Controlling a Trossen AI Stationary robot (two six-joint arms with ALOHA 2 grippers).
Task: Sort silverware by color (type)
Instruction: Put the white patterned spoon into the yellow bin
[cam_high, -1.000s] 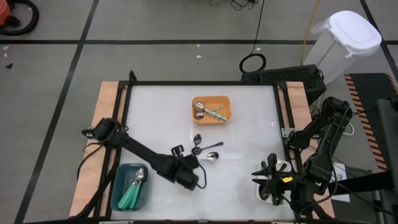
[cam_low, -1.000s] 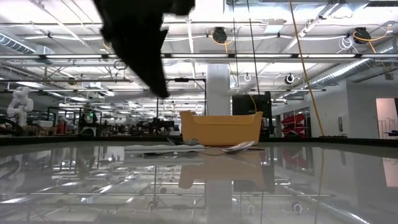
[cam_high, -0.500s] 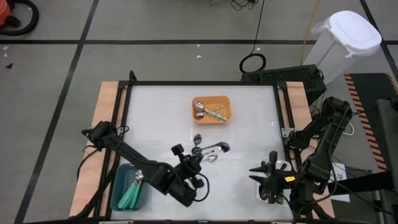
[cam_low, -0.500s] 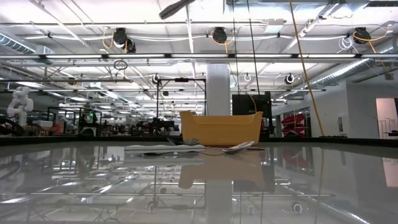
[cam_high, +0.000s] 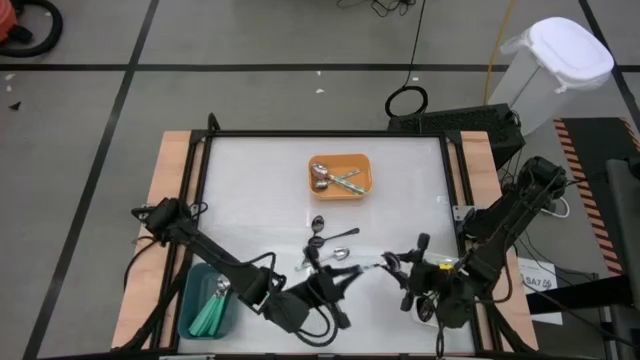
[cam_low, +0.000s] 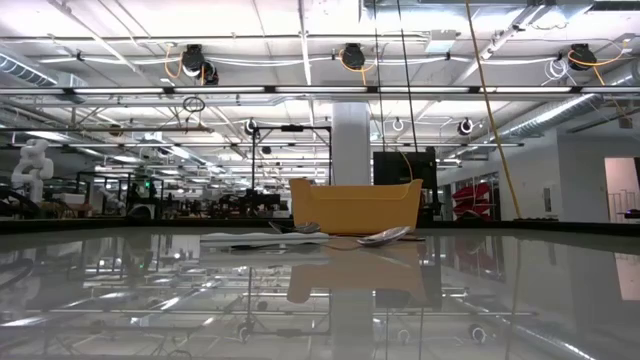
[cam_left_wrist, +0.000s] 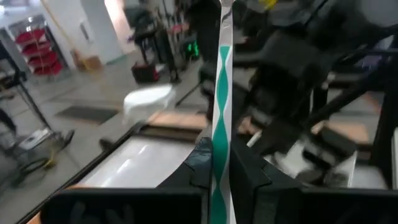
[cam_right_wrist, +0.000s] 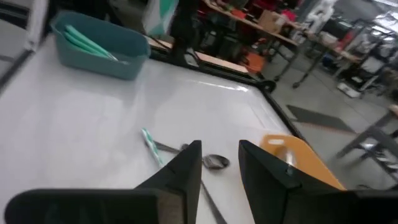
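- Mid-table, near edge: left gripper (cam_high: 352, 277) clamped on a teal-handled spoon (cam_left_wrist: 219, 118), handle standing between the closed fingers in the left wrist view, bowl end out toward the right arm.
- Facing it from the right side: right gripper (cam_high: 395, 268), fingers parted and holding nothing, in what looks like a hand-over or a near crossing of the two arms.
- Elsewhere on the white table (cam_high: 400, 190): a small cluster of loose spoons (cam_high: 330, 240) just behind the grippers, black ones among them; another teal-handled spoon (cam_right_wrist: 151, 147) and a silver spoon (cam_right_wrist: 211, 161) lying in the right wrist view.
- Already sorted: teal-handled spoons in the teal tray (cam_high: 192, 300) at the left near corner; silver spoons and one teal-handled in the orange tray (cam_high: 365, 172) at the far middle.
- Step in hand, by appearance: bringing the held spoon to the right gripper.
- Next: close the right gripper on the spoon, then release the left.
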